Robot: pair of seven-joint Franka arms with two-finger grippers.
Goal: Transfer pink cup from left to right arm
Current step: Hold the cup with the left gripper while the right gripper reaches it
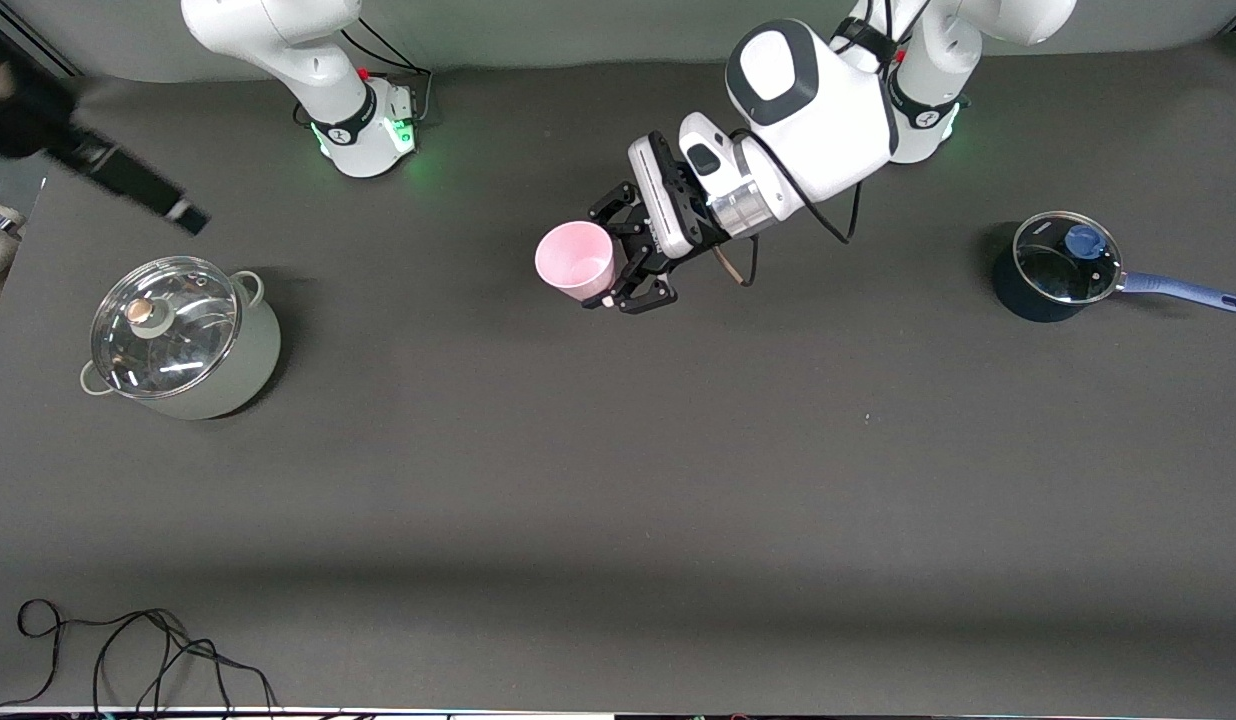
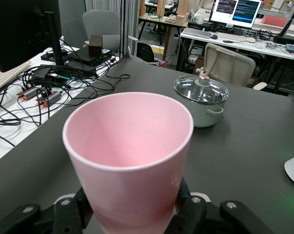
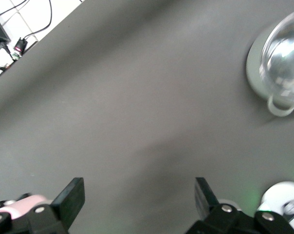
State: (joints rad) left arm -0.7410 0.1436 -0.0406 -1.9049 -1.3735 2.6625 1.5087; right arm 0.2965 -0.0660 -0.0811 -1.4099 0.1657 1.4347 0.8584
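The pink cup (image 1: 575,260) is a small pale-pink tumbler held in the air over the middle of the table, near the robots' bases. My left gripper (image 1: 605,256) is shut on its lower body, a black finger on each side. The cup's open mouth points upward. In the left wrist view the cup (image 2: 130,151) fills the middle, with the left gripper (image 2: 132,214) at its base. My right gripper (image 3: 139,187) is open wide and empty, high over the table. It shows as a dark blurred shape (image 1: 183,212) above the pot's end.
A pale-green pot with a glass lid (image 1: 183,335) stands at the right arm's end and also shows in the wrist views (image 2: 201,100) (image 3: 283,73). A dark-blue saucepan with a glass lid and long handle (image 1: 1063,265) stands at the left arm's end. Black cables (image 1: 138,650) lie at the near edge.
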